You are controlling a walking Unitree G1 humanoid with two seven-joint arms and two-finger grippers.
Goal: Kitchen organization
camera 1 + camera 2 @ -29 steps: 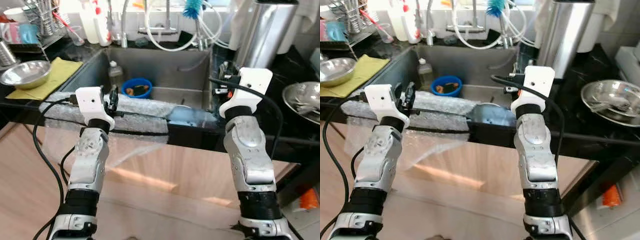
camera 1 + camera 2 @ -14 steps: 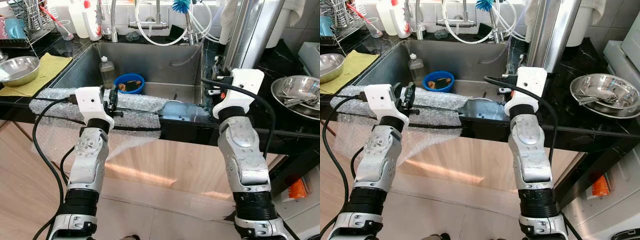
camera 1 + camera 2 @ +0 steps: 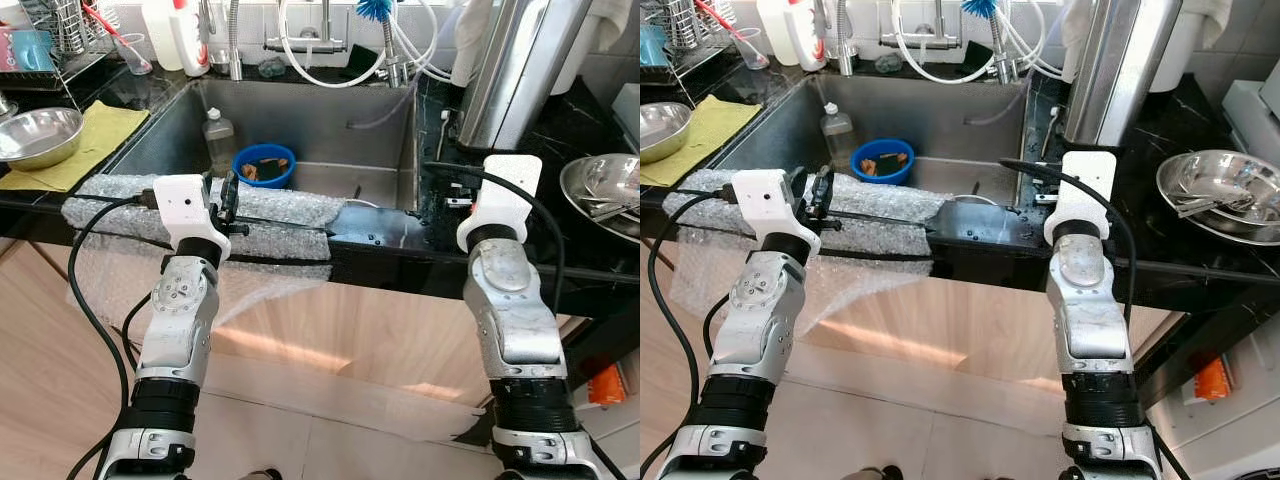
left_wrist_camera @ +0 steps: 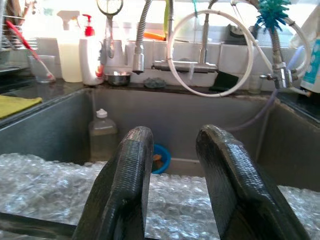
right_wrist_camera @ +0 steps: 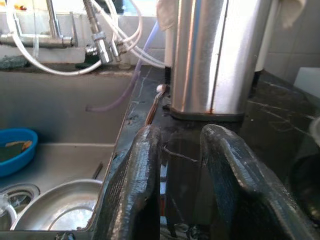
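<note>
We stand before the sink (image 3: pixel 180 125), both arms raised over its front edge. The left gripper (image 4: pixel 172 165) hovers above the bubble wrap (image 3: pixel 130 195) draped along that edge, its fingers parted with a narrow gap and holding nothing. The right gripper (image 5: pixel 182 165) is likewise parted and empty — it points toward the tall steel canister (image 5: pixel 220 55) on the black counter (image 3: pixel 600 250).

The things most likely to be sorted lie apart: a blue bowl (image 3: pixel 265 163) with scraps and a plastic bottle (image 3: pixel 219 135) deep in the basin, a steel bowl (image 3: pixel 40 135) on the yellow cloth (image 3: pixel 95 140) to our left, and a steel dish (image 3: pixel 1220 195) with utensils to our right.

No item is yet chosen, we judge. To proceed well, we should commit one arm to the nearest target, clear the wrap and hoses (image 3: pixel 330 75), and descend squarely onto a rim.
</note>
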